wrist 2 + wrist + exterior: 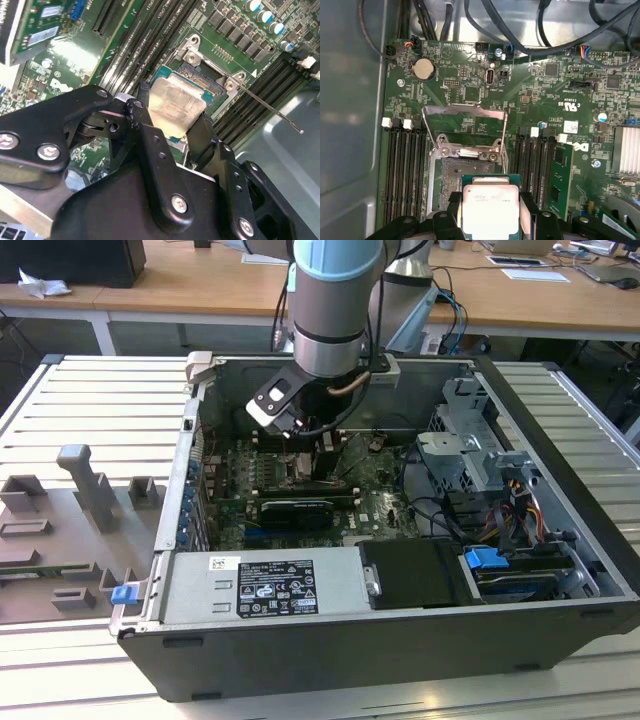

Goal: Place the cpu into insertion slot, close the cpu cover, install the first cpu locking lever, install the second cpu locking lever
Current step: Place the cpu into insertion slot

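Cpu [490, 212], clamped in the hand [172, 120], hangs over the insertion slot [454, 176] on the green motherboard [555, 85] inside the open case [400, 650].

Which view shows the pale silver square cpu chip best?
The first wrist view: the pale silver square chip faces the camera in the gripper. The second wrist view shows it slanted; the exterior view shows the arm over it.

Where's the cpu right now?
In the first wrist view the cpu is clamped between the jaws over the slot, flanked by memory slots on both sides, with the cover raised.
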Robot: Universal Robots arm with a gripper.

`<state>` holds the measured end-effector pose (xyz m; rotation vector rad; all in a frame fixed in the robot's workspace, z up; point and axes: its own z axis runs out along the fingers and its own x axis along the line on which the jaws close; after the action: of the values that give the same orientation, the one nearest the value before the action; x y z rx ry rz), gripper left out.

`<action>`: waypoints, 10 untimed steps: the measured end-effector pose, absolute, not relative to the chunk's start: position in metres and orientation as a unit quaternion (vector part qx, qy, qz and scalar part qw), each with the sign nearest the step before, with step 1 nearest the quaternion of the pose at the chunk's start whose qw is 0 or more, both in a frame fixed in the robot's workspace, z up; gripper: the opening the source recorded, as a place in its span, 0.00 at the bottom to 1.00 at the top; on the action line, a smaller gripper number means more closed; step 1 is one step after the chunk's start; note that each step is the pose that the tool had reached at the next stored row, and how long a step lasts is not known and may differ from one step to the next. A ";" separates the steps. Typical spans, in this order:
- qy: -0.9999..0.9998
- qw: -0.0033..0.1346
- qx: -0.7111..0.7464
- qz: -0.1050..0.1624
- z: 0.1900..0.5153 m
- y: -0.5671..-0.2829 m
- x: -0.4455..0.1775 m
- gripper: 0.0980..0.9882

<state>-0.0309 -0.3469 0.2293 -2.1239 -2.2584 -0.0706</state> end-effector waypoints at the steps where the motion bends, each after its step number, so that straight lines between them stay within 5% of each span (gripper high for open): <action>1: -0.728 0.020 -0.685 -0.023 0.228 -0.346 -0.031 0.50; 10: -0.711 0.020 -0.702 -0.023 0.218 -0.335 -0.031 0.50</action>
<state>-0.0312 -0.3349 0.2183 -2.1785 -2.2070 -0.0706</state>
